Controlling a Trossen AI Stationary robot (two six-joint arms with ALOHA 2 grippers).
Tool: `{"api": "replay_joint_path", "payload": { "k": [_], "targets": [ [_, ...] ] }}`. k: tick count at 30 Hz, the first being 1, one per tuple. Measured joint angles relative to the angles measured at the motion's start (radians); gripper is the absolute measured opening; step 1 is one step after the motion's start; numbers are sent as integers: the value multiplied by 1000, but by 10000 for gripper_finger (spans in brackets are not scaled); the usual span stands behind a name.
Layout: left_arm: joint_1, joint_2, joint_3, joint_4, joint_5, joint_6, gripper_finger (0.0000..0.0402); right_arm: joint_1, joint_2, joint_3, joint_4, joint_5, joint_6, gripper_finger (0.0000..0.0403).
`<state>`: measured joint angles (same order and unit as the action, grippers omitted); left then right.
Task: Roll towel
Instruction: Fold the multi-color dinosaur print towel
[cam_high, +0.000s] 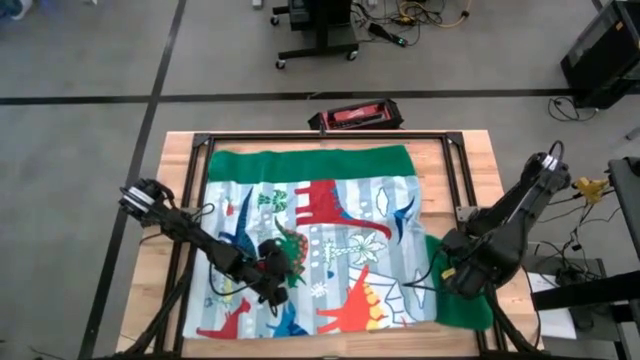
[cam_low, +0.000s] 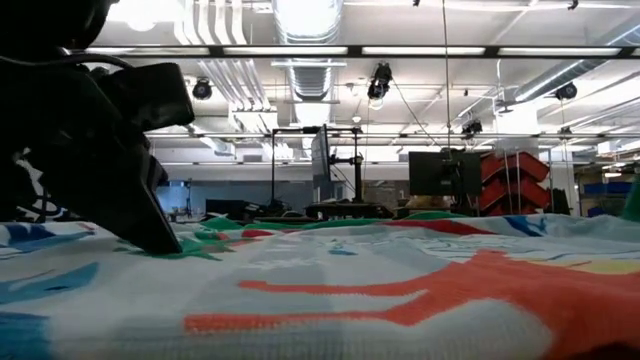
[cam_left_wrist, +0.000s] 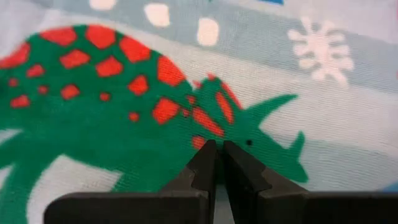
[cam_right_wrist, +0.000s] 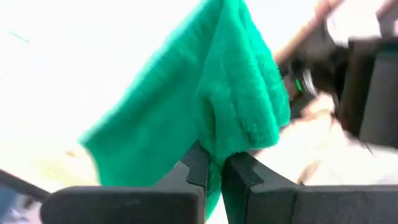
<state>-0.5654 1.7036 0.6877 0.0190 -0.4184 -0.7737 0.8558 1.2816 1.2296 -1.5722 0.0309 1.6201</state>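
The towel (cam_high: 320, 240) lies spread over the table, with its green border along the far edge (cam_high: 315, 162) and at the near right (cam_high: 462, 305). Its pale blue centre carries red, blue and green dinosaurs. My left gripper (cam_high: 278, 268) is shut, low over the towel's near left part, at a green dinosaur print (cam_left_wrist: 124, 124). In the low view its dark body (cam_low: 120, 150) comes down onto the cloth. My right gripper (cam_high: 440, 272) is shut on the towel's green right border (cam_right_wrist: 211, 99). My left gripper's shut fingertips (cam_left_wrist: 205, 155) meet the towel at the green dinosaur's head (cam_left_wrist: 249, 134), slanting down from the table's left side. The cloth there lies flat on the table. Whether any cloth is caught between the tips, I cannot tell. My right gripper pinches the green border's edge (cam_right_wrist: 214, 146) between its two fingers. The cloth is bunched there in more than one layer. It is lifted off the table at the hold, and the rest of the towel lies on the table.
A black metal frame (cam_high: 455, 180) runs round the wooden table top (cam_high: 175, 200), close to the towel's edges. A red and black box (cam_high: 355, 116) lies on the floor beyond the far edge. Stands and cables are on the floor farther off.
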Motion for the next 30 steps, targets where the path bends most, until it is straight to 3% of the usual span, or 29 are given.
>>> {"api": "replay_joint_path", "payload": {
  "k": [7, 12, 19, 24, 30],
  "targets": [
    [-21, 19, -12, 3, 25, -12, 13, -17, 4, 119, 3, 243, -106, 7],
    [-23, 13, -4, 4, 49, 7, 13, -104, 4, 135, 92, 389, -239, 7],
    [-23, 14, 21, 0, 47, 32, 13, -271, 69, 99, 357, 353, -486, 7],
    [-23, 8, 21, -2, 45, 30, 13, -328, 161, 99, 486, 326, -598, 7],
    [-23, 3, 21, -2, 44, 29, 13, -372, 295, 101, 633, 198, -728, 7]
  ]
}}
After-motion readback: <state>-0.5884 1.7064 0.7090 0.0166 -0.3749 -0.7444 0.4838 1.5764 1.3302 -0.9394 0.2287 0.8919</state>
